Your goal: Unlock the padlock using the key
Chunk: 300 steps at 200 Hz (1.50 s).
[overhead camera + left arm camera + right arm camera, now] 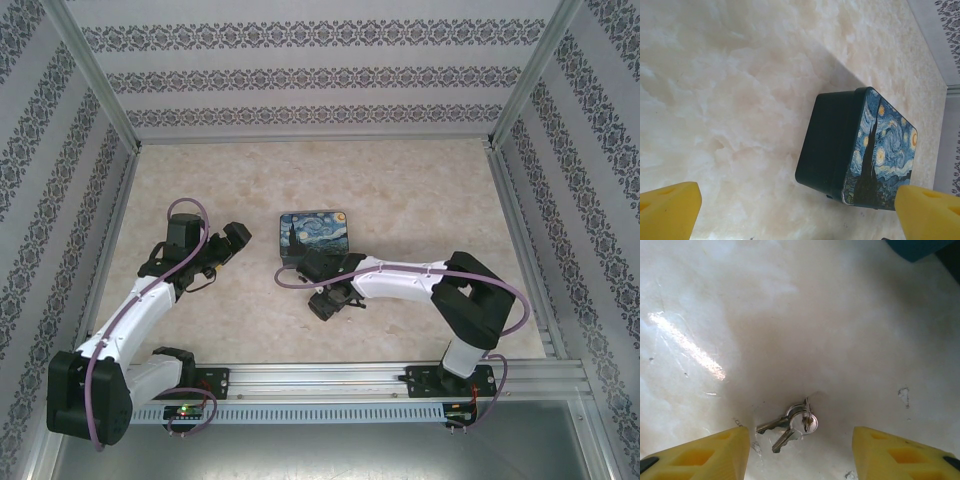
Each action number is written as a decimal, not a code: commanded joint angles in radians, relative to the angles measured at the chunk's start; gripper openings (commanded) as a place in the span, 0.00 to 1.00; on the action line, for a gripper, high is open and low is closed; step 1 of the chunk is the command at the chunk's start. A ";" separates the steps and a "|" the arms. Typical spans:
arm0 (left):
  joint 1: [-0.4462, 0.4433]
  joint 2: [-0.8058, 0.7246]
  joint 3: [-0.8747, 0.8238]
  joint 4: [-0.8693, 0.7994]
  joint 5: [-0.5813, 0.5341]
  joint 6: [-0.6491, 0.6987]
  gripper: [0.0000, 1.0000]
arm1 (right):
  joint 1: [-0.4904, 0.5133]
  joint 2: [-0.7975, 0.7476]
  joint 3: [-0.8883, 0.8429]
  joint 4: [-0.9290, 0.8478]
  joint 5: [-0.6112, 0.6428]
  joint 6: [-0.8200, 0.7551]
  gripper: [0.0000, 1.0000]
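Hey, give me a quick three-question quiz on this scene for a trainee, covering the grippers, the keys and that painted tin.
1. True or false: the right gripper is clamped shut on the keys.
2. What lies ahead of the open left gripper? A) the painted tin B) a mug C) a screwdriver
3. Fill in: the keys rest on the ___.
Key: 1 false, its jaws stand apart either side of the keys, not touching them; 2 A; 3 table.

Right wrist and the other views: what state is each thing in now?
keys: on a ring, flat on the table, ungripped.
tin: lid shut, sitting on the table.
left gripper: open, empty.
right gripper: open, fingers either side of the keys.
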 commanded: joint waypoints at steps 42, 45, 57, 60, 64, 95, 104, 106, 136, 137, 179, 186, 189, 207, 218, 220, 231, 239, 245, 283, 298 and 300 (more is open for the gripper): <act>0.011 0.013 0.019 0.025 0.004 0.015 0.99 | -0.013 0.043 -0.017 0.007 -0.007 -0.018 0.53; 0.011 0.012 0.019 0.026 0.005 0.015 0.99 | -0.013 0.045 -0.015 0.007 -0.008 -0.018 0.53; 0.011 0.012 0.019 0.028 0.005 0.014 0.99 | -0.014 0.052 -0.017 0.011 -0.011 -0.021 0.51; 0.011 0.013 0.019 0.027 0.004 0.015 0.99 | -0.014 0.054 -0.019 0.012 -0.012 -0.021 0.51; 0.011 0.013 0.019 0.028 0.003 0.014 0.99 | -0.014 0.057 -0.019 0.013 -0.014 -0.021 0.50; 0.010 0.015 0.018 0.029 0.005 0.013 0.99 | -0.020 0.077 -0.022 0.026 -0.029 -0.023 0.40; 0.011 0.015 0.019 0.029 0.006 0.014 0.99 | -0.022 0.082 -0.023 0.029 -0.037 -0.023 0.36; 0.011 0.015 0.019 0.029 0.006 0.015 0.99 | -0.023 0.083 -0.023 0.030 -0.038 -0.023 0.36; 0.010 0.013 0.018 0.028 0.006 0.014 0.99 | -0.028 0.086 -0.030 0.036 -0.057 -0.022 0.25; 0.010 0.012 0.018 0.027 0.006 0.014 0.99 | -0.028 0.085 -0.030 0.036 -0.058 -0.021 0.25; 0.011 0.008 0.016 0.026 0.010 0.014 0.99 | -0.037 0.062 -0.050 0.036 -0.075 -0.009 0.13; 0.011 0.008 0.016 0.026 0.012 0.015 0.99 | -0.038 0.055 -0.055 0.036 -0.078 -0.007 0.11; 0.011 0.009 0.017 0.026 0.012 0.014 0.99 | -0.039 0.051 -0.056 0.036 -0.080 -0.005 0.09; 0.011 0.009 0.016 0.025 0.016 0.013 0.99 | -0.045 0.027 -0.067 0.036 -0.090 0.004 0.00; 0.011 0.008 0.018 0.025 0.016 0.014 0.99 | -0.048 0.010 -0.074 0.035 -0.094 0.010 0.00; 0.011 0.007 0.018 0.025 0.017 0.013 0.99 | -0.049 0.007 -0.076 0.033 -0.096 0.010 0.00; 0.011 0.006 0.018 0.023 0.019 0.015 0.99 | -0.051 -0.014 -0.082 0.033 -0.102 0.017 0.00; 0.011 0.004 0.016 0.022 0.022 0.015 0.99 | -0.053 -0.032 -0.088 0.031 -0.107 0.022 0.00; 0.011 0.002 0.018 0.020 0.023 0.014 0.99 | -0.054 -0.049 -0.092 0.031 -0.111 0.027 0.00; 0.011 -0.005 0.016 0.017 0.028 0.014 0.99 | -0.057 -0.180 -0.119 0.039 -0.158 0.080 0.00; 0.011 -0.007 0.015 0.018 0.036 0.013 0.99 | -0.057 -0.232 -0.130 0.051 -0.176 0.107 0.00; 0.011 -0.007 0.015 0.018 0.036 0.012 0.99 | -0.057 -0.237 -0.131 0.053 -0.178 0.110 0.00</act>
